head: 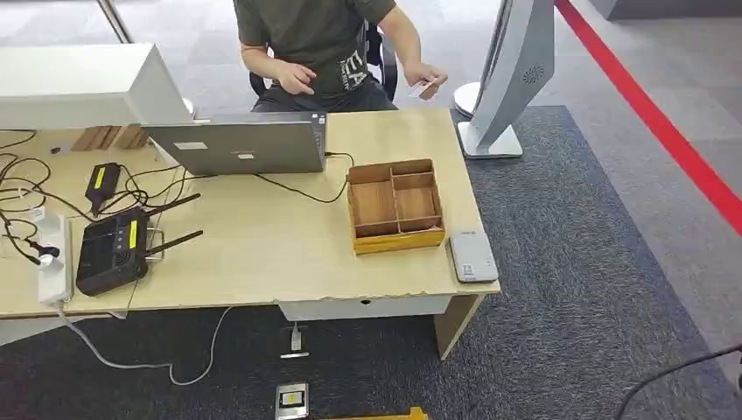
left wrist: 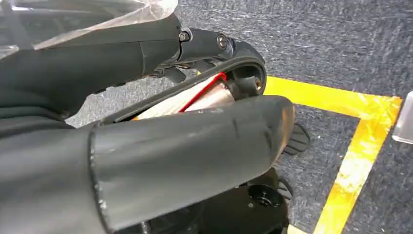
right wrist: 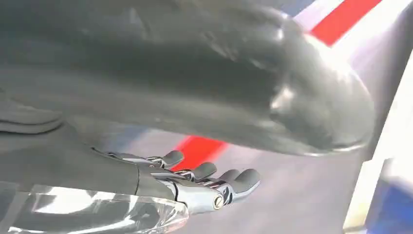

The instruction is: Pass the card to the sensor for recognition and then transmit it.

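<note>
Sitting behind the desk (head: 262,254), a person (head: 315,44) holds the card (head: 421,87) in one hand, off the desk's far right corner. The grey sensor (head: 472,255) lies at the near right corner, just beside the wooden tray (head: 394,206). The right hand (right wrist: 195,180) holds nothing, fingers extended. The left hand (left wrist: 146,146) hangs over carpet; I cannot tell how its fingers lie.

Wooden desk (head: 262,254), dark grey carpet (head: 569,289), red floor stripe (head: 665,122)
</note>
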Available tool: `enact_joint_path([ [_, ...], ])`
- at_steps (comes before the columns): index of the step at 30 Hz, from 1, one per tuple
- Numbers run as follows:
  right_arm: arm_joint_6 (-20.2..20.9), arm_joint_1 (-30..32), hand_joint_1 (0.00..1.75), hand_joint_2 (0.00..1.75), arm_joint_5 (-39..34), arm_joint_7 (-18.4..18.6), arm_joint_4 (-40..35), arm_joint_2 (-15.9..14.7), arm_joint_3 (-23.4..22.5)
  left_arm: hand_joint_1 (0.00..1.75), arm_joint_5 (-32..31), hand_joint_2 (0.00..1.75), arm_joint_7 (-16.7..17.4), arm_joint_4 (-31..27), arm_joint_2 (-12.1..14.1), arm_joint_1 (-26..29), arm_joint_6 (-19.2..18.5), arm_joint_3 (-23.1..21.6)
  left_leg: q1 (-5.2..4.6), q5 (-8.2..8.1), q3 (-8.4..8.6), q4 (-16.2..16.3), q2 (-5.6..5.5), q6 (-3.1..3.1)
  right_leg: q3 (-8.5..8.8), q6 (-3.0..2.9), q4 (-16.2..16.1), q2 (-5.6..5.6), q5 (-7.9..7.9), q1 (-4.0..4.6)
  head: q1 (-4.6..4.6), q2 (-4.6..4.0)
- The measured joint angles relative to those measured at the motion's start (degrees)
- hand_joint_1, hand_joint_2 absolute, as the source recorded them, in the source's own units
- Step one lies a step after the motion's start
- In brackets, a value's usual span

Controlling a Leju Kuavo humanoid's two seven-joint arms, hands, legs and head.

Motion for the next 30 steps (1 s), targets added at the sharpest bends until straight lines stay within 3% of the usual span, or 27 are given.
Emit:
enact_joint_path([
  [9,7.3,-10.6,0.00,0.00,16.9,3.2,-8.9,0.0,12.6,0.00,-2.1,0.00,-0.2,0.0,0.4,-0.2,-1.2,-1.0,0.01,0.16,-0.12,0.0,-0.06,-0.02,-0.20,-0.09,0.1,-0.11,0.14,0.01,0.02,0.00],
  [13,11.3,-12.9,0.00,0.00,24.0,7.4,-13.1,0.5,17.9,0.00,-2.6,0.00,-0.2,0.0,0.5,-0.3,-1.3,-1.3,0.05,0.30,-0.30,0.0,-0.45,-0.05,-0.18,-0.08,0.1,-0.51,0.12,0.10,0.15,0.00],
  [14,13.4,-13.4,0.00,1.75,27.3,9.7,-15.4,0.9,19.3,0.00,-2.9,0.00,-0.2,0.0,0.5,-0.2,-1.6,-1.5,0.04,0.31,-0.41,0.0,-0.47,-0.07,-0.28,-0.09,0.2,-0.51,0.13,0.08,0.20,0.00],
  [18,21.7,-15.3,0.00,1.75,45.9,15.3,-24.0,1.2,26.4,0.00,-4.2,0.00,-0.4,0.0,0.7,-0.4,-2.3,-1.9,0.04,0.33,-0.37,0.0,-0.44,-0.10,-0.36,-0.14,0.1,-0.49,0.15,0.16,0.09,0.00],
  [22,32.9,-17.7,0.00,1.75,72.4,13.6,-30.7,0.6,34.8,0.00,-4.7,0.00,-1.2,0.0,0.8,-0.2,-2.9,-2.7,0.09,0.34,-0.39,0.0,-0.39,-0.12,-0.40,-0.16,0.1,-0.48,0.15,0.24,0.07,0.00],
  [26,34.9,-18.7,0.00,1.75,84.7,11.0,-33.4,1.4,41.3,0.00,-4.5,0.00,-1.4,0.0,0.9,-0.2,-3.4,-3.0,0.10,0.36,-0.42,0.0,-0.44,-0.14,-0.39,-0.16,0.1,-0.50,0.15,0.24,0.07,0.00],
  [30,35.0,-19.5,0.00,1.75,87.1,12.0,-33.8,2.5,45.2,0.00,-3.9,0.00,-1.0,0.0,0.9,-0.2,-3.3,-3.0,0.10,0.36,-0.44,0.0,-0.43,-0.15,-0.40,-0.16,0.1,-0.50,0.15,0.22,0.07,0.00],
])
